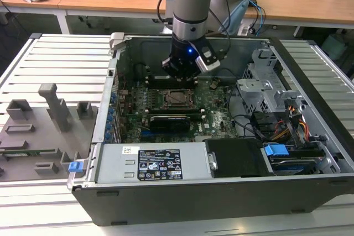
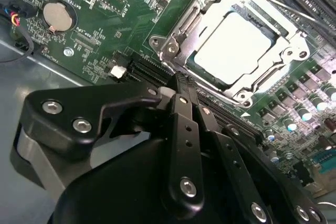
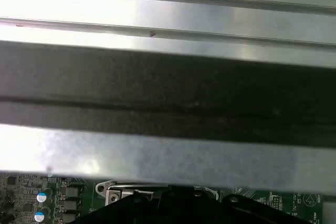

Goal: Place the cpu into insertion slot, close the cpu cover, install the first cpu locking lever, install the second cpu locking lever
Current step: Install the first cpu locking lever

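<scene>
**Trainee:** Where does the chip sit?

**Instructor:** Look at your second wrist view. The cpu (image 2: pixel 232 43), a small flat square with a pale silvery face, lies flat inside the insertion slot (image 2: pixel 212 80), the square black socket on the green circuit board (image 2: pixel 121 19). The cpu cover (image 2: pixel 181 30), a thin metal frame with a square window, looks folded down around it, so the chip's face shows through the window. I judge placing done and the cover down. Whether either locking lever is latched, you cannot tell from here.

**Trainee:** And my tool?

**Instructor:** Your black gripper (image 2: pixel 181 80) has its two fingers drawn tight together with nothing between them. The tips hang just beside the socket's near edge, over the long black card slots (image 2: pixel 152 69). Held narrow like that, it suits pushing on a thin part rather than grasping, in my judgement.

**Trainee:** How much room do I have?

**Instructor:** In the exterior view the gripper (image 1: pixel 178 73) sits deep in the open grey computer case (image 1: pixel 105 192), just behind the socket (image 1: pixel 178 97). The case's back wall stands close behind your wrist. A drive cage (image 1: pixel 265 89) and bundled cables (image 1: pixel 287 128) crowd the exterior view's right. The round coin battery (image 2: pixel 56 16) lies well apart from the socket.
</scene>
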`<state>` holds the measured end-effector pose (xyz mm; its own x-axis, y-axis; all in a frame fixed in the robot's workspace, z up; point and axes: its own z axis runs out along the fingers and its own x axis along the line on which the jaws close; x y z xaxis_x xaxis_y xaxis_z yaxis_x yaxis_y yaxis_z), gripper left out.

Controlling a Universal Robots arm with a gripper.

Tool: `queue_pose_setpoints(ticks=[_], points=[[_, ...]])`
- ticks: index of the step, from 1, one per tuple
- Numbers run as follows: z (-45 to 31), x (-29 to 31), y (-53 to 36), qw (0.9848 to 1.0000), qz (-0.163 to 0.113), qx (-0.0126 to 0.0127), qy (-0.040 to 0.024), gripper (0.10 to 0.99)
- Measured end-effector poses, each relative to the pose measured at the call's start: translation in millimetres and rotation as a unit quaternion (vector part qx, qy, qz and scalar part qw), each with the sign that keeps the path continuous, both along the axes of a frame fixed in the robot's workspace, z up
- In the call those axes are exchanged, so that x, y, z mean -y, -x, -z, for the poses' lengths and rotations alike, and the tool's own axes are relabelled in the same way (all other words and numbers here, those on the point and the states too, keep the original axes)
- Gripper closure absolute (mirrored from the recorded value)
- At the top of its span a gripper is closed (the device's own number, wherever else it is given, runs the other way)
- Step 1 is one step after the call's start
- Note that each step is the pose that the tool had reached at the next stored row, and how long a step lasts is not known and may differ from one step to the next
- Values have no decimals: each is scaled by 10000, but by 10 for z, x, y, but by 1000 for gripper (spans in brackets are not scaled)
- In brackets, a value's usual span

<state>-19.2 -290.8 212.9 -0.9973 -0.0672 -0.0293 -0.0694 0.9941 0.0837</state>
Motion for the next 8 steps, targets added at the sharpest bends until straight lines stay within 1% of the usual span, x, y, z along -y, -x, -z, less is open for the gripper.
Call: queue_pose_setpoints(ticks=[8], points=[[0,50,0,10000,0,0,0,980]])
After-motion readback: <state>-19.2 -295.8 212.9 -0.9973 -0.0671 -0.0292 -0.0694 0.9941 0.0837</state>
